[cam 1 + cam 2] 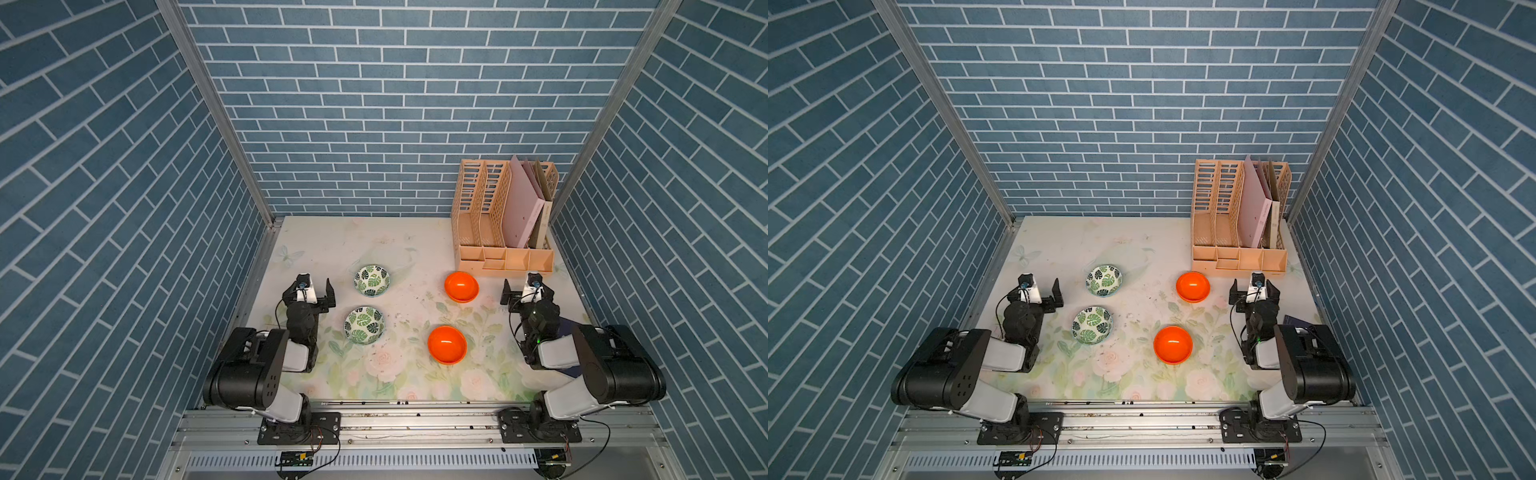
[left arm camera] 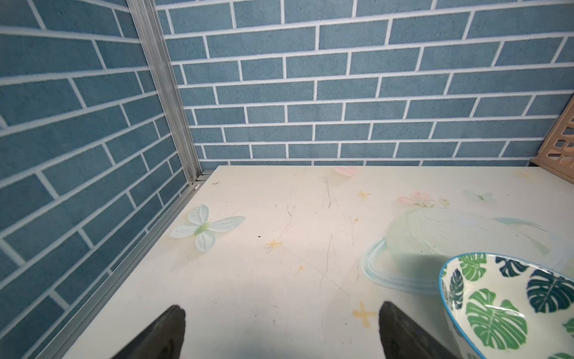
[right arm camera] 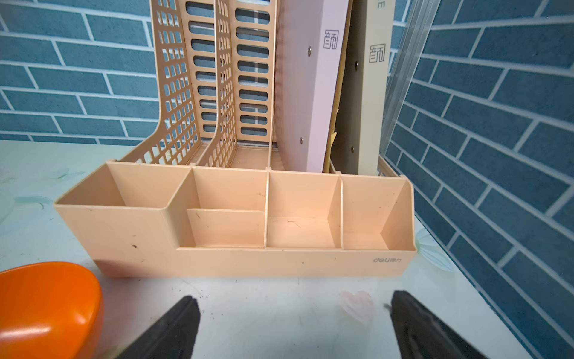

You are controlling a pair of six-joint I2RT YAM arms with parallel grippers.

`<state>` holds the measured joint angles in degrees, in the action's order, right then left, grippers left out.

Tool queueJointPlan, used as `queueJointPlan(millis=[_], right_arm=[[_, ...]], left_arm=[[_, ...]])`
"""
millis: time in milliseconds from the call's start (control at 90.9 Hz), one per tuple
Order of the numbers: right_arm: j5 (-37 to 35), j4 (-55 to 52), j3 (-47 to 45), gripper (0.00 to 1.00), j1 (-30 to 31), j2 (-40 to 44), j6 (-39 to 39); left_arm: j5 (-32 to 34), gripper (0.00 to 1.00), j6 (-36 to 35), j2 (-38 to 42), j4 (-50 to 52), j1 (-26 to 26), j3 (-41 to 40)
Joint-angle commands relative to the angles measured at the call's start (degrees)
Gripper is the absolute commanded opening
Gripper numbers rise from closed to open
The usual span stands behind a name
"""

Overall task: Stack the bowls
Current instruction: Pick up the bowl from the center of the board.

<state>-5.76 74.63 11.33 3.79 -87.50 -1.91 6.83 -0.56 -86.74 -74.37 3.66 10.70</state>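
Four bowls stand apart on the floral table (image 1: pixel 320 245) in both top views. On the left are the far leaf-print bowl (image 1: pixel 372 281) (image 1: pixel 1104 281) and the near leaf-print bowl (image 1: pixel 364 325) (image 1: pixel 1092 325). On the right are the far orange bowl (image 1: pixel 461 286) (image 1: pixel 1192 286) and the near orange bowl (image 1: pixel 447 345) (image 1: pixel 1173 345). My left gripper (image 1: pixel 311 286) (image 2: pixel 281 314) is open and empty, left of the far leaf-print bowl (image 2: pixel 509 307). My right gripper (image 1: pixel 527 286) (image 3: pixel 293 303) is open and empty, right of the far orange bowl (image 3: pixel 46 307).
A peach desk organizer (image 1: pixel 505 262) (image 3: pixel 248 261) with file slots and folders stands at the back right, just beyond the right gripper. Blue brick walls close in the table on three sides. An aluminium rail (image 1: pixel 415 419) runs along the front edge.
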Motion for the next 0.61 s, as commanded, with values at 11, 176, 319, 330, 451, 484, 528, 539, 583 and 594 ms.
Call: queueJointPlan(millis=[11,176,319,330,451,484,528,539,583,594], right_arm=[[0.38,-0.01,0.71,1.00,-0.19,-0.37,0.05],[0.45,0.04,0.71,1.00,-0.15,-0.38,0.04],[0.49,-0.02,0.77,1.00,-0.19,-0.37,0.07],[0.49,-0.02,0.79,1.00,-0.19,-0.38,0.07],[0.59,-0.10,0.80,1.00,-0.13,-0.32,0.07],[0.61,-0.10,0.80,1.00,-0.17,-0.31,0.07],[0.58,-0.10,0.80,1.00,-0.19,-0.38,0.07],[0.57,-0.10,0.80,1.00,-0.19,-0.34,0.07],[0.62,-0.10,0.80,1.00,-0.19,-0.36,0.07],[0.60,-0.10,0.80,1.00,-0.14,-0.37,0.07]], left_arm=[[0.73,1.00,0.47,-0.18,-0.70,-0.31,0.80],[0.63,1.00,0.46,-0.14,-0.66,-0.31,0.80],[0.46,0.99,0.55,-0.21,-0.49,-0.37,0.90],[0.42,1.00,0.55,-0.20,-0.46,-0.34,0.90],[0.33,1.00,0.51,-0.20,-0.49,-0.41,0.90],[0.37,1.00,0.55,-0.19,-0.51,-0.41,0.90],[0.37,1.00,0.56,-0.20,-0.51,-0.41,0.90],[0.37,1.00,0.51,-0.23,-0.51,-0.41,0.90],[0.33,1.00,0.55,-0.20,-0.46,-0.41,0.90],[0.27,1.00,0.55,-0.24,-0.44,-0.41,0.90]])
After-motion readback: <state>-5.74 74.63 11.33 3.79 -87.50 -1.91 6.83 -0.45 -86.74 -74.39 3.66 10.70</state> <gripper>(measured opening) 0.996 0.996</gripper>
